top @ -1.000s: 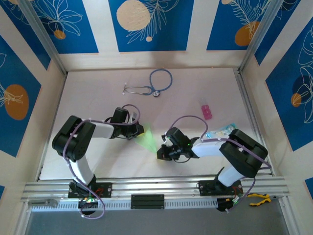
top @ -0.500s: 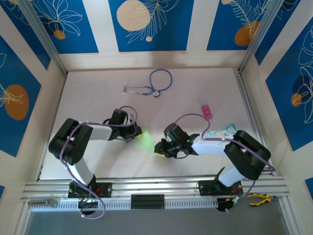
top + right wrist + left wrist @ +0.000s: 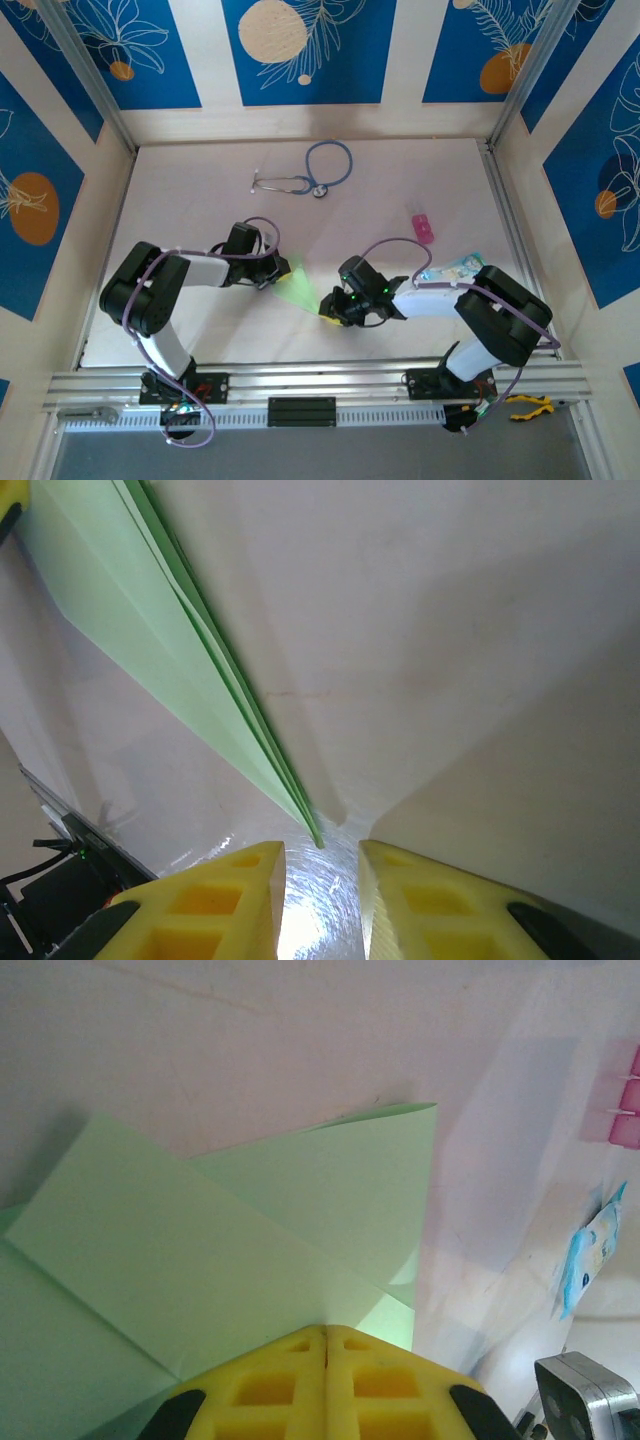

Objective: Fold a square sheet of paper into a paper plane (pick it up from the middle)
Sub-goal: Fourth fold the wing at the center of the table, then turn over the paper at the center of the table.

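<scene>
Green paper [image 3: 298, 290]: we see it folded to a pointed shape, flat on the table [image 3: 190, 200] near the middle, between the two grippers.
Left gripper [image 3: 282, 270]: pads clamped together on the paper's wide end, flaps spreading ahead of them in our left wrist view.
Right gripper [image 3: 328, 305]: fingers parted, the paper's layered tip lying in the gap.
Edges: folded layers stack along one long crease; the wide end's corner is sharp.
Open room: bare table behind the paper; stethoscope [image 3: 315, 170] well apart; pink block [image 3: 423, 228] and teal packet [image 3: 450, 268] off right.
</scene>
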Robot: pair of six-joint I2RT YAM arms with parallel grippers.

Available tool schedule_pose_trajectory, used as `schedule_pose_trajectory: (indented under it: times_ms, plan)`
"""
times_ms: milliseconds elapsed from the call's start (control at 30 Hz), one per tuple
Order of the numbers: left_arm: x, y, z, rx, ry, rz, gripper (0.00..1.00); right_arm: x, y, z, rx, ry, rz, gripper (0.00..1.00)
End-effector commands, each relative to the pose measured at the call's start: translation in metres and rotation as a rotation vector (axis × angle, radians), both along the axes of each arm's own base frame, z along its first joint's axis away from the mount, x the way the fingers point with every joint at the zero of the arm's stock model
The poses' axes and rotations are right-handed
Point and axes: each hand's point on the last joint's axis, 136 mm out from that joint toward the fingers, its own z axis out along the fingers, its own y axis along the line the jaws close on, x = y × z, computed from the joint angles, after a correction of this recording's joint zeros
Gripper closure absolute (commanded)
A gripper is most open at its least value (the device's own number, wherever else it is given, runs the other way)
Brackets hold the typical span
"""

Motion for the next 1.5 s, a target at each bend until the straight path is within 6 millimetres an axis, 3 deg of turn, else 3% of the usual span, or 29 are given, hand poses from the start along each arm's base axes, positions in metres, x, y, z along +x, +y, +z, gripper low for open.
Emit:
schedule_pose_trajectory:
  times_ms: [0, 800, 1200, 1467]
  plan:
    - [-0.010, 0.013, -0.023, 0.050, 0.069, 0.038, 0.94, -0.005, -0.001, -0.002, 0.009, 0.021, -0.006, 0.74]
    - [-0.005, 0.011, -0.023, 0.015, 0.054, 0.074, 0.94, -0.002, 0.003, -0.007, 0.027, 0.052, -0.003, 0.74]
    - [-0.007, 0.011, -0.022, 0.016, 0.058, 0.070, 0.94, 0.019, 0.005, 0.002, 0.087, -0.032, -0.037, 0.73]
    - [-0.007, 0.011, -0.020, 0.012, 0.058, 0.073, 0.94, 0.021, 0.016, 0.007, 0.152, -0.055, 0.002, 0.72]
